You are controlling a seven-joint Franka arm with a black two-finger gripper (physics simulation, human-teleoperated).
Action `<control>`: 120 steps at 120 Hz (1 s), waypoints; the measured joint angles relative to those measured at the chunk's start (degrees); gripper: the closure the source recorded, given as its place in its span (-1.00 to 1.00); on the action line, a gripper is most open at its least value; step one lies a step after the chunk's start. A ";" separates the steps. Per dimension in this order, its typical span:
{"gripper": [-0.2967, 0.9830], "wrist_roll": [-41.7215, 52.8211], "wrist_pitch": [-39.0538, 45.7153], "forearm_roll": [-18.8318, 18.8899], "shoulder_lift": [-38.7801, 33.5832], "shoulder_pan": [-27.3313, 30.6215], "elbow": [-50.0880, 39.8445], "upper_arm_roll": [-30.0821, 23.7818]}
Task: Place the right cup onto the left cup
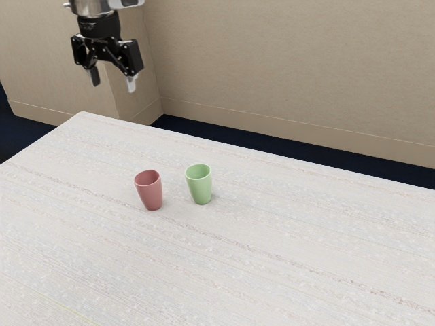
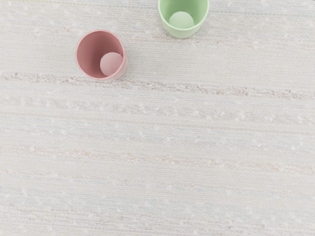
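My gripper (image 1: 113,86) hangs high at the exterior view's upper left, well above the table, open with nothing between its fingers. Two cups stand upright and apart on the table: a red cup (image 1: 151,193) toward the exterior view's left and a green cup (image 1: 200,187) beside it toward the right. From above, the wrist view looks into the red cup (image 2: 101,55) and the green cup (image 2: 183,19), the latter cut off by the picture's edge. Both insides look bare.
The pale, streaked table (image 1: 272,251) extends around both cups, with its far edge running in front of a beige wall (image 1: 285,75). A beige block-like wall section (image 1: 61,75) stands behind my gripper. Dark floor (image 1: 224,141) shows past the table's edge.
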 joint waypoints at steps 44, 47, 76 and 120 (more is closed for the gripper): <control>-0.54 -0.18 8.59 0.11 0.93 -0.61 -9.84 -2.63; -0.54 -0.18 9.60 0.22 1.34 -0.61 -10.31 -3.03; -0.54 -0.24 17.25 0.24 10.38 -0.31 -9.35 -4.00; -0.54 -1.31 27.57 -0.64 12.80 0.21 -16.14 -7.38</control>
